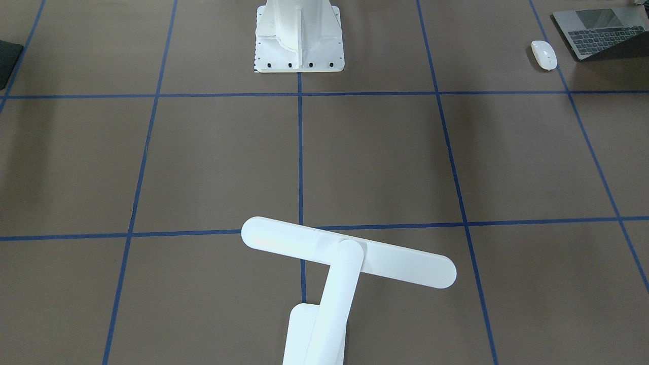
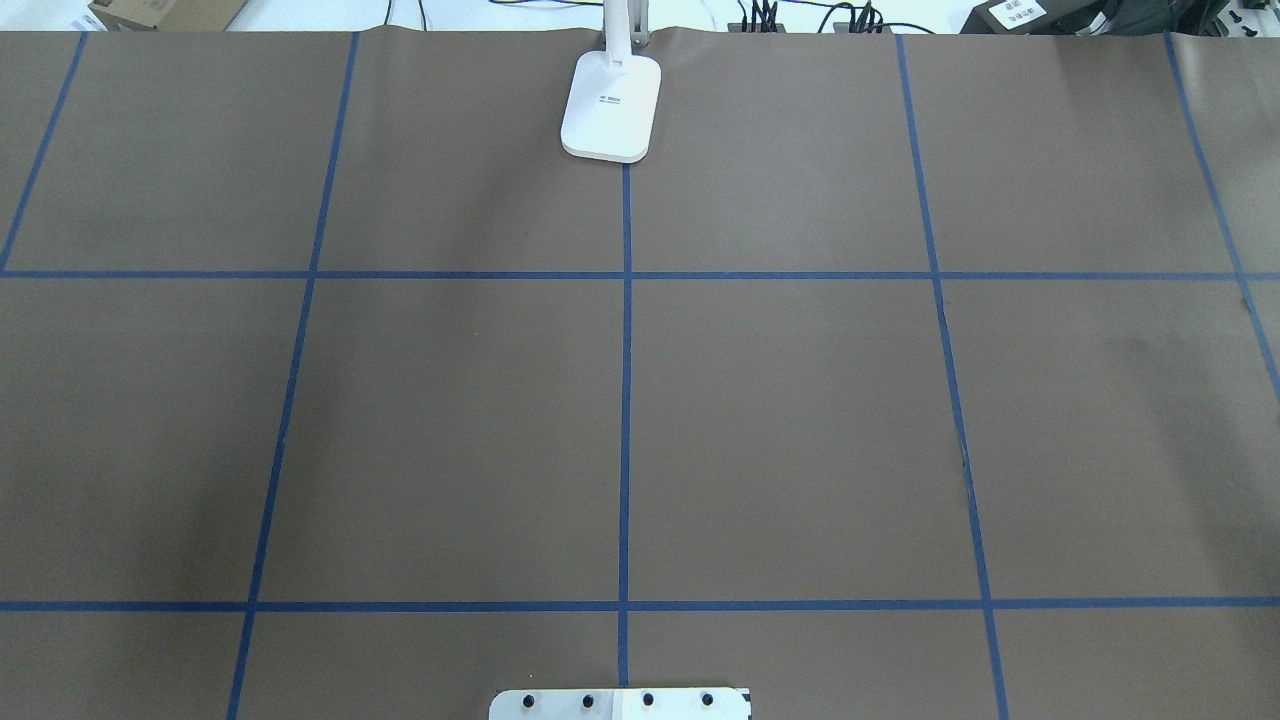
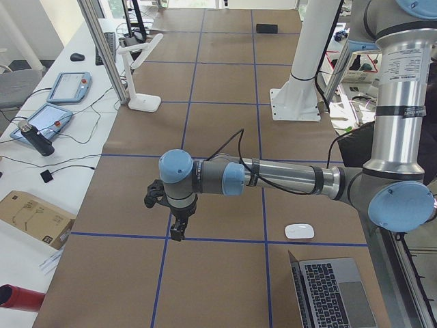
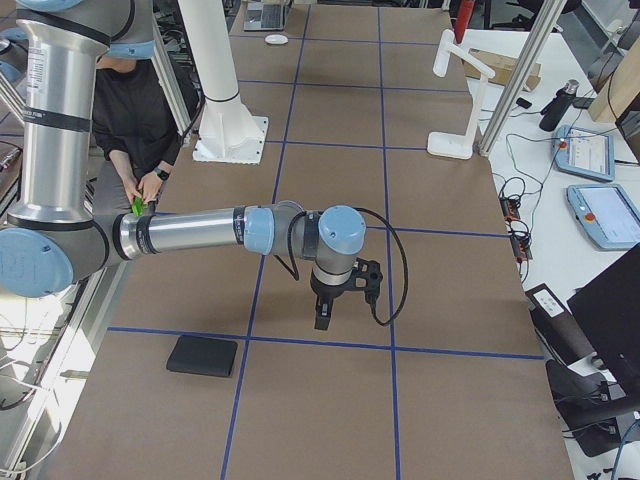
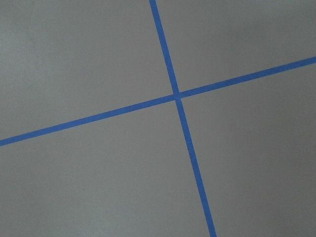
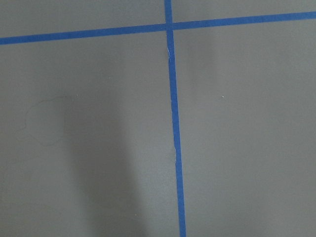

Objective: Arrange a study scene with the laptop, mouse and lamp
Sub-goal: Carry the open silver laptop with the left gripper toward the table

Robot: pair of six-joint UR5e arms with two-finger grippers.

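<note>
White mouse (image 1: 543, 55) sits just beside the laptop (image 1: 598, 33) at a worktop (image 1: 380, 152) corner, lamp (image 1: 350, 253) well apart, so left fingers (image 3: 178, 229) or right fingers (image 4: 322, 316), whose spread I cannot tell, might bump the laptop.

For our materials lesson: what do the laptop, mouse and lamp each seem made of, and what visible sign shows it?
The laptop looks like matte grey metal, judging by its thin, even-toned case. The mouse seems glossy white plastic: a smooth rounded shell. The lamp looks like smooth white plastic, though painted metal is possible.
</note>
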